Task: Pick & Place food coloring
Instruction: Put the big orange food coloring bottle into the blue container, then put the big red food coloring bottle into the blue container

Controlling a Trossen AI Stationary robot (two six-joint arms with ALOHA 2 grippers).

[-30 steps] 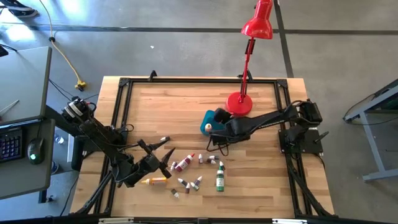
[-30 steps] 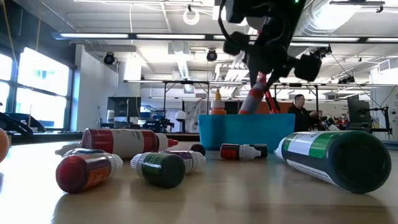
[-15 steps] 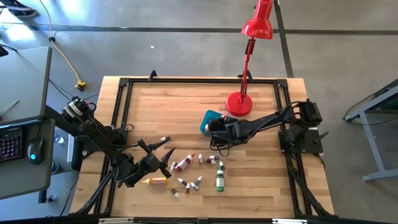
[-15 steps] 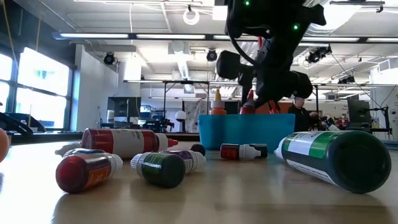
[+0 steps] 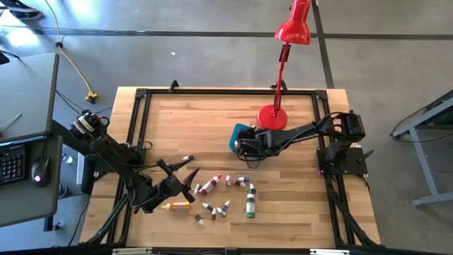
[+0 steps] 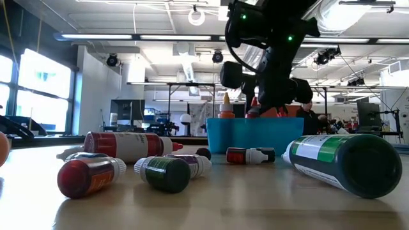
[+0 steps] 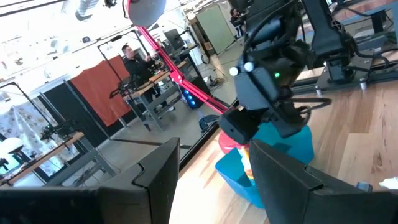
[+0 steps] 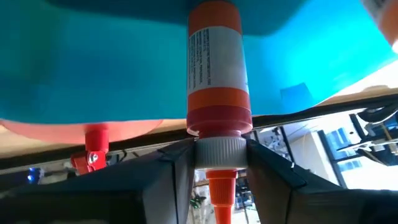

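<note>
Small dropper bottles (image 5: 225, 193) lie scattered on their sides on the table; a green one (image 5: 250, 202) is largest. An orange-labelled bottle (image 8: 214, 81) stands in the tub.

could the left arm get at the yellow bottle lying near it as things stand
Probably yes: the left tool is held part open well above the yellow bottle, which lies apart from the other bottles, nothing between them.

The wooden table (image 5: 212, 120) stands on a grey concrete floor (image 5: 177, 60) crossed by dark lines. Left of the table is a grey desk (image 5: 28, 142) with a keyboard (image 5: 10, 161) and a mouse (image 5: 39, 171); a yellow cable (image 5: 74, 67) trails across the floor near it. Beyond the table, the room is a wide workshop with bright windows (image 6: 38, 83), long ceiling lights (image 6: 128, 37), exposed ducts and distant workbenches where a person (image 6: 310, 115) sits
</note>
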